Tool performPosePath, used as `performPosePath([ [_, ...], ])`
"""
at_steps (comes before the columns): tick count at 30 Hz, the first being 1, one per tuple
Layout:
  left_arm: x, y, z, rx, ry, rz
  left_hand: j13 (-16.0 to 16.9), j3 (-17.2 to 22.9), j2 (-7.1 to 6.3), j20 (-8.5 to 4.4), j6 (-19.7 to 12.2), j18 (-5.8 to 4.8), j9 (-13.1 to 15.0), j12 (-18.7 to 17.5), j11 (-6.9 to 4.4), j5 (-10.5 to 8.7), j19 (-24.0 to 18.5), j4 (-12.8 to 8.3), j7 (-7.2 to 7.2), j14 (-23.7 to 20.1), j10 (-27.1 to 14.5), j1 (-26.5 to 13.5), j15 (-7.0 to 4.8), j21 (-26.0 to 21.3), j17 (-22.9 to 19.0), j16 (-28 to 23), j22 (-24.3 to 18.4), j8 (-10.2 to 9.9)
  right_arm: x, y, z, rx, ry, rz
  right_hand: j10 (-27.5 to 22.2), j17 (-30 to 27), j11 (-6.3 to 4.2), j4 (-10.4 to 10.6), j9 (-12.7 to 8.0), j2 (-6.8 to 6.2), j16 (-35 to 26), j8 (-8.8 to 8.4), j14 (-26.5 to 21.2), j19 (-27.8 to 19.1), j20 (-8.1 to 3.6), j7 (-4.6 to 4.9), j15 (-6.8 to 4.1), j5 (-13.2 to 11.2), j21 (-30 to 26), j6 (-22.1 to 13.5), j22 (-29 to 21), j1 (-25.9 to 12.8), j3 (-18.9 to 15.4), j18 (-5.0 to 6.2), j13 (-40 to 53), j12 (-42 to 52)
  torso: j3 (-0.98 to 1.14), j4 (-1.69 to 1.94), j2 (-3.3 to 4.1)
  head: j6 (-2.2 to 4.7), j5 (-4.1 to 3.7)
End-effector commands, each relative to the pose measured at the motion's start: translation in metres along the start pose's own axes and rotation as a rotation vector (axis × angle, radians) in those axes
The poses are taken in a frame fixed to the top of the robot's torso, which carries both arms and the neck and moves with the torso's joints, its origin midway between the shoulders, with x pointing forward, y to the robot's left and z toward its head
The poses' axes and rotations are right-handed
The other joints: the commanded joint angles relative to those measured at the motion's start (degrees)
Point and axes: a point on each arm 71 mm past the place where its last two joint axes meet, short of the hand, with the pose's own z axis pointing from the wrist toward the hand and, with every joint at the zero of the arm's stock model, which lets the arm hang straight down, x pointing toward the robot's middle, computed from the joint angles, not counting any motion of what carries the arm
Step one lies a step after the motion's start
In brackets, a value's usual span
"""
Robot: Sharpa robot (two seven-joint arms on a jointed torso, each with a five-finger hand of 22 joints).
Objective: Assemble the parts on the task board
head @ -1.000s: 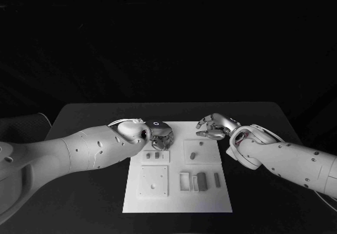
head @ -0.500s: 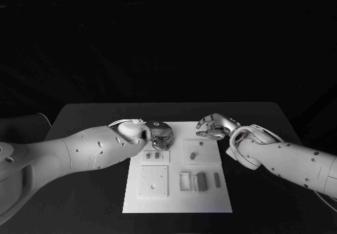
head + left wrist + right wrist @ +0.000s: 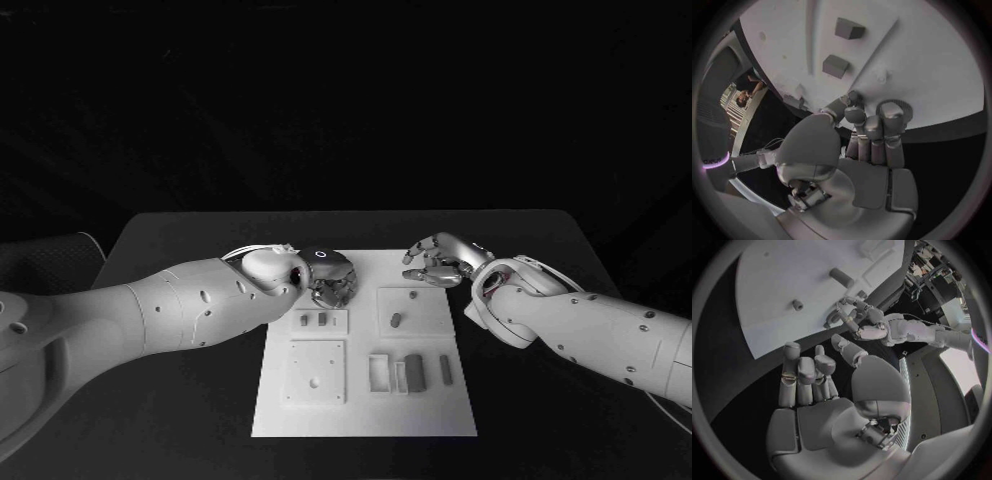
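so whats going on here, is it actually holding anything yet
The robot has both hands over the far end of the white task board, where small grey parts lie or stand in its sections. The left hand hangs over the far left corner with fingers curled down; whether it grips anything cannot be told. The right hand hovers at the far right edge, fingers apart and holding nothing. The parts nearer the robot look untouched.

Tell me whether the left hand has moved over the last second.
No. In the head view the left hand sits at the same spot over the task board's far left corner as before.
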Motion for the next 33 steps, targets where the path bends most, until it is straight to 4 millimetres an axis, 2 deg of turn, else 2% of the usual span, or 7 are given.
performPosePath([
  [1,-0.0002,-0.0008,0.0,0.008,-0.002,0.001,-0.1,0.4,0.17,0.45,1.7,5.48,-0.1,0.3,0.37,0.17,0.1,-0.1,1.31,-0.1,-0.1,0.0,0.34,0.4,-0.1,0.3,1.2,0.2,0.0006,0.001,0.0,-0.006,0.007,-0.001,0.0,0.0,0.33,0.1,0.1,-0.09,-0.3,-0.33,0.5,-0.1,-0.37,0.28,0.06,0.1,-0.1,0.0,1.0,0.0,-0.2,0.73,0.1,0.0,0.01,-0.01,0.0,-0.04,-0.01],
  [12,-0.0002,0.0004,-0.0008,0.005,-0.007,0.001,-0.1,0.3,-0.22,0.56,1.7,5.59,-0.2,0.4,0.45,0.14,0.1,-0.2,1.39,0.0,0.0,0.0,0.43,0.5,-0.1,0.3,1.2,0.2,0.0004,0.0007,-0.0001,-0.005,0.007,-0.001,0.0,0.0,0.33,0.1,0.1,-0.1,-0.3,-0.34,0.5,-0.1,-0.37,0.28,0.06,0.1,-0.1,0.0,1.0,-0.1,-0.3,0.73,0.1,0.0,0.0,0.01,0.01,-0.09,-0.02],
  [33,-0.0006,-0.0008,0.0,0.011,-0.009,-0.006,-0.3,0.5,0.48,0.76,2.9,5.83,-0.1,0.6,0.51,0.12,0.1,0.0,1.44,0.1,0.1,-0.1,0.52,0.8,-0.2,0.5,1.1,0.9,0.0005,0.0009,0.0001,-0.005,0.007,-0.001,0.0,0.0,0.33,0.2,0.1,-0.1,-0.3,-0.34,0.5,-0.1,-0.37,0.28,0.06,0.1,-0.1,0.0,1.0,-0.1,-0.3,0.73,0.1,0.0,-0.01,-0.02,0.01,-0.04,-0.01],
])
